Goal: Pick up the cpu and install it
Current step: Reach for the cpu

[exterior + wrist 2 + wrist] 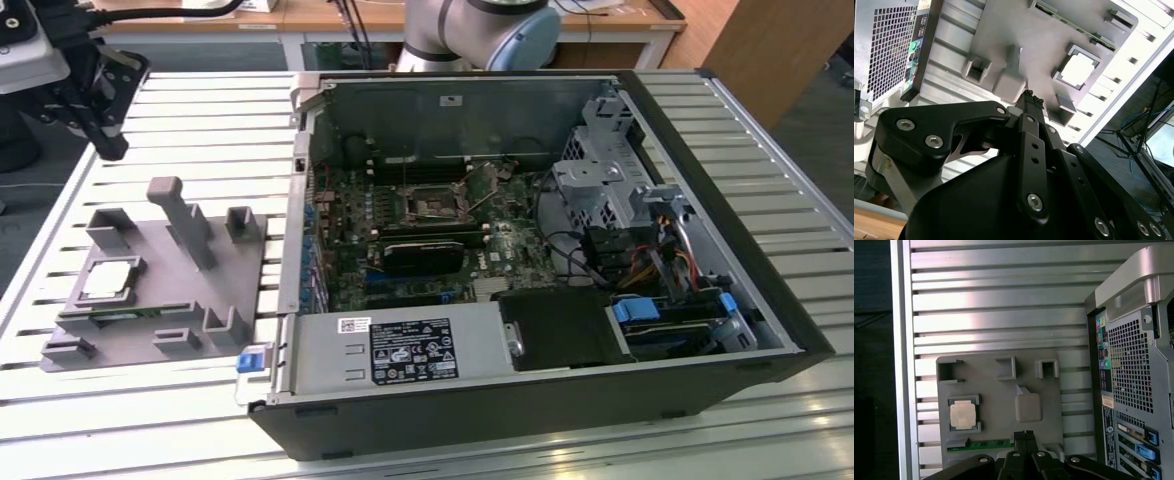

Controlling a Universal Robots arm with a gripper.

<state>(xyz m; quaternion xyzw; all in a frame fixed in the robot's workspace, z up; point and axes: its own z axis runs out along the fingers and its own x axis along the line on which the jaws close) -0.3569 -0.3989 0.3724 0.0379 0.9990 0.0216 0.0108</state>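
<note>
Claw (pixel 1025 434) closed, hiding tray (pixel 994 395) edge; cpu (pixel 963 416) sits in tray pocket.

The gripper (pixel 1031 103) is matt black: flat linkage bars (pixel 1033 160) pinned with round silver screws (pixel 1035 201) narrow to two slim fingers (pixel 1026 112) with ribbed dark tips. Behind the bars, toward the wrist, sit a rounded black housing (pixel 979 210) and a bare grey metal bracket (pixel 888 175). In the exterior view a light grey block (pixel 27 55) tops the tool with a black cable (pixel 160 12) running off it, and the arm's joint (pixel 454 30) is silver-grey with a pale blue cap (pixel 527 42).
</note>
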